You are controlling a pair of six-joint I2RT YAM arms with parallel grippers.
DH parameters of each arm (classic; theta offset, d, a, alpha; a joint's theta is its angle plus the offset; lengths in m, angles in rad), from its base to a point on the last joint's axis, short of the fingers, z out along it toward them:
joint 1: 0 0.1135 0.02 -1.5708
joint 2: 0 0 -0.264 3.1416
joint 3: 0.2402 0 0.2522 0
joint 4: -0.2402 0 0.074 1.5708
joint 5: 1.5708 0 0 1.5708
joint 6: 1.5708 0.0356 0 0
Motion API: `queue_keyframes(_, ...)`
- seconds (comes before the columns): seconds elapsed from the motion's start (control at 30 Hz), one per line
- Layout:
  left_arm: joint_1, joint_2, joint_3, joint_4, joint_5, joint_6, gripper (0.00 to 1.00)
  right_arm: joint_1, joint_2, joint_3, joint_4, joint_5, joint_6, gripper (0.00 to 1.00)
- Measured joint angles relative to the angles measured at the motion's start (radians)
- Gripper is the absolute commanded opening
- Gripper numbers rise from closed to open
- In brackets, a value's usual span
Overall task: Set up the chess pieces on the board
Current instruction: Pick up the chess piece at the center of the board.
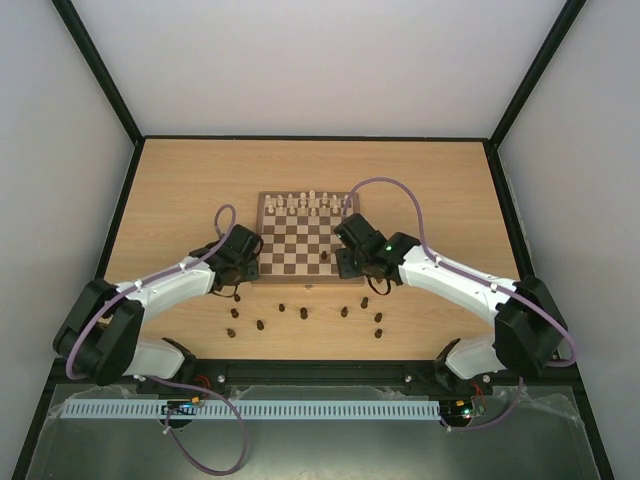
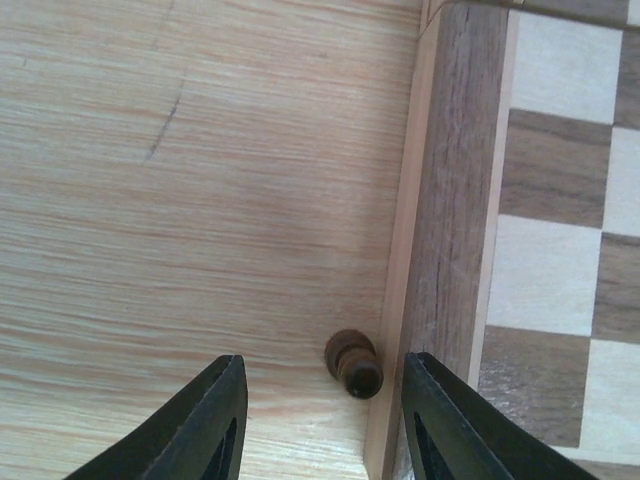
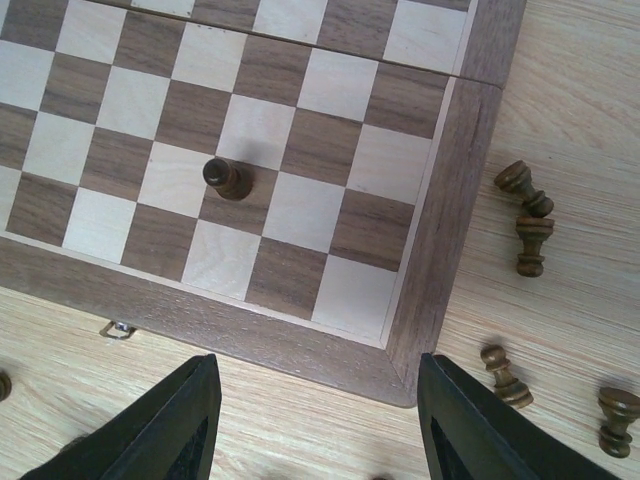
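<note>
The board (image 1: 300,240) lies mid-table, with cream chessmen on its far rows. One dark pawn (image 1: 325,257) stands on it, also seen in the right wrist view (image 3: 227,178). Several dark chess pieces (image 1: 303,313) lie scattered on the table in front of the board. My left gripper (image 1: 246,270) is open at the board's left edge. In the left wrist view its fingers (image 2: 205,425) flank a dark pawn (image 2: 353,364) standing beside the board frame (image 2: 440,250), without touching it. My right gripper (image 3: 315,430) is open and empty above the board's near right corner (image 3: 440,300).
Dark pieces (image 3: 524,187) lie on the table right of the board corner in the right wrist view, another (image 3: 504,374) close to my right finger. A small metal clasp (image 3: 117,329) sits on the board's near edge. Black frame rails border the table.
</note>
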Motion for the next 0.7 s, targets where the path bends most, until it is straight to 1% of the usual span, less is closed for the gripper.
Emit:
queue_keyframes(0.4, 0.000, 0.046, 0.027, 0.004, -0.006, 0.008, 0.40, 0.000, -0.027, -0.030, 0.002, 0.011, -0.007, 0.55)
queue_keyframes(0.7, 0.000, 0.047, 0.027, 0.004, -0.014, 0.008, 0.30, 0.000, -0.029, -0.035, 0.008, 0.011, -0.007, 0.54)
